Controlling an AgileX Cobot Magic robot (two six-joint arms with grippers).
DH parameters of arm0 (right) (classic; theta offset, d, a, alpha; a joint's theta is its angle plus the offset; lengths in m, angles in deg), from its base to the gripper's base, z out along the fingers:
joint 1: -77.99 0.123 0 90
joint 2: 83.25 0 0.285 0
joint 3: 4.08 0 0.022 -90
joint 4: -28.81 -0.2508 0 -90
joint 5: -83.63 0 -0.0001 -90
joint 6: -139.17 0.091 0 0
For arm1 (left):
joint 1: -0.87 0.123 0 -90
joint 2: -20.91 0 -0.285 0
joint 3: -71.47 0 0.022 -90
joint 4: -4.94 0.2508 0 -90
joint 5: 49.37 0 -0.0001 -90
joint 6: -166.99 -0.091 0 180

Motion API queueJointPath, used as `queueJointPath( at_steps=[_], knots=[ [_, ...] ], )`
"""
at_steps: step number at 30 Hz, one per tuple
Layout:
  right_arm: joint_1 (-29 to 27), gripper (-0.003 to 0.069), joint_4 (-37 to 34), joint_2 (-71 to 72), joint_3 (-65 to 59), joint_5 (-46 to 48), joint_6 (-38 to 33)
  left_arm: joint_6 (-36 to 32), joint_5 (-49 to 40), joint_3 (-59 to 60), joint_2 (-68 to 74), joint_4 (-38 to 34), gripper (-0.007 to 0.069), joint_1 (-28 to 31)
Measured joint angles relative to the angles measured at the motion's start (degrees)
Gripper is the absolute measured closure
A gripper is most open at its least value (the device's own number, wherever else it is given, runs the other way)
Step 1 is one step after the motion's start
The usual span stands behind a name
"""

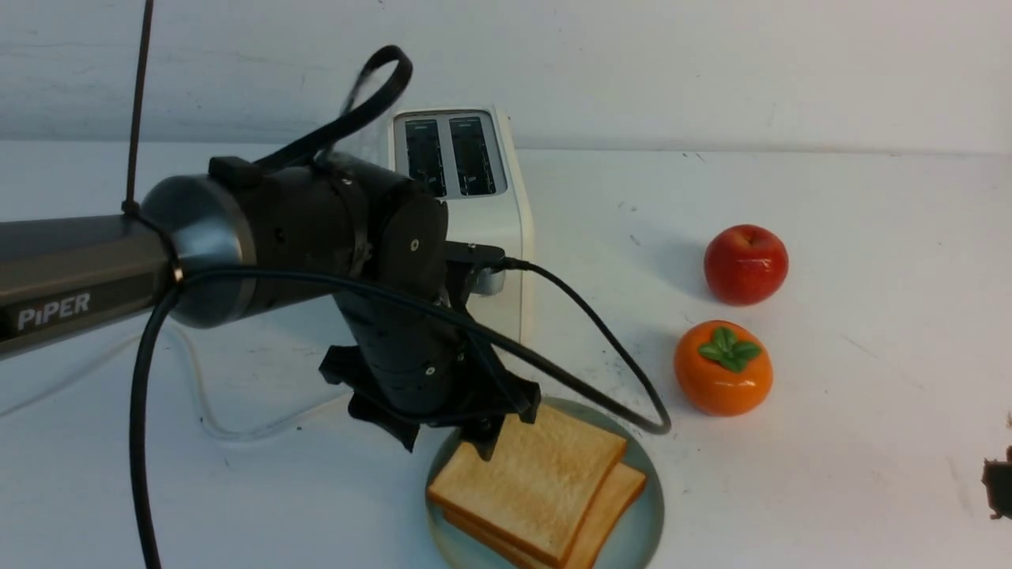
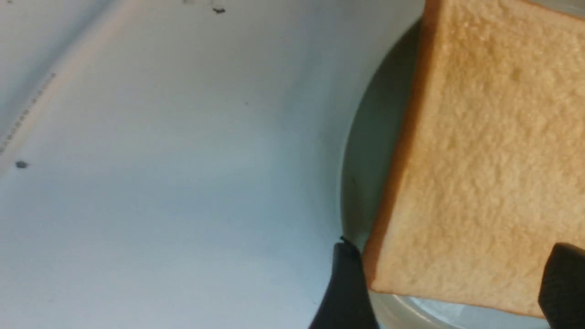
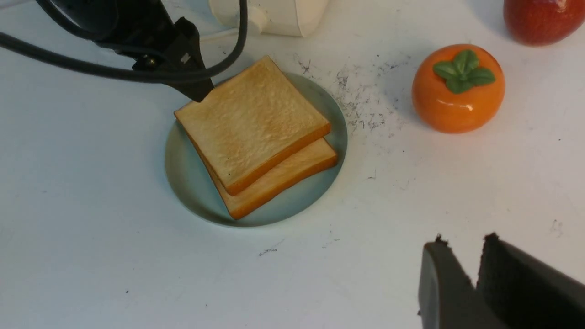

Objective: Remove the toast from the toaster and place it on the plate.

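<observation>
Left gripper (image 1: 447, 436), pointing down at the plate's near-left rim, jaws spread wide and released, one finger (image 2: 347, 288) just beside the upper toast slice's corner; toaster (image 1: 474, 197) behind it, both slots empty; plate (image 1: 644, 514) in front of the toaster, carrying two stacked slices, upper toast (image 1: 530, 474) on lower toast (image 1: 613, 502); red apple (image 1: 745, 263) and orange fruit (image 1: 723, 367) on the table to the right; right gripper (image 3: 466, 250) raised at far right, jaws narrowly parted, grasping nothing.
</observation>
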Motion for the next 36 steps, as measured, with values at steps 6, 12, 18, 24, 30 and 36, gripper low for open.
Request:
queueJointPath(
  at_steps=[6,12,18,24,30,36],
  knots=[
    [0.0,0.0524,0.0,0.0,0.0,0.0,0.0,0.6,-3.8,-0.1,0.0,0.8,0.0166,0.0],
    [0.0,0.0524,0.0,0.0,0.0,0.6,0.0,1.7,-13.5,-5.1,0.0,0.8,0.0482,0.0],
    [0.0,0.0526,0.2,0.0,0.0,6.3,0.2,0.1,-19.4,-12.3,0.0,0.8,0.0638,0.0],
    [0.0,0.0605,0.4,1.6,0.0,13.3,4.6,-2.6,-19.9,-13.8,-0.2,0.7,0.0638,0.0],
    [0.0,0.0676,1.4,8.2,0.0,16.4,7.9,-3.0,-20.0,-13.8,-0.4,0.6,0.0638,0.0],
    [0.0,0.0674,9.5,20.0,0.0,15.6,16.8,-3.0,-20.0,-13.8,-0.6,0.6,0.0638,0.0]
  ],
)
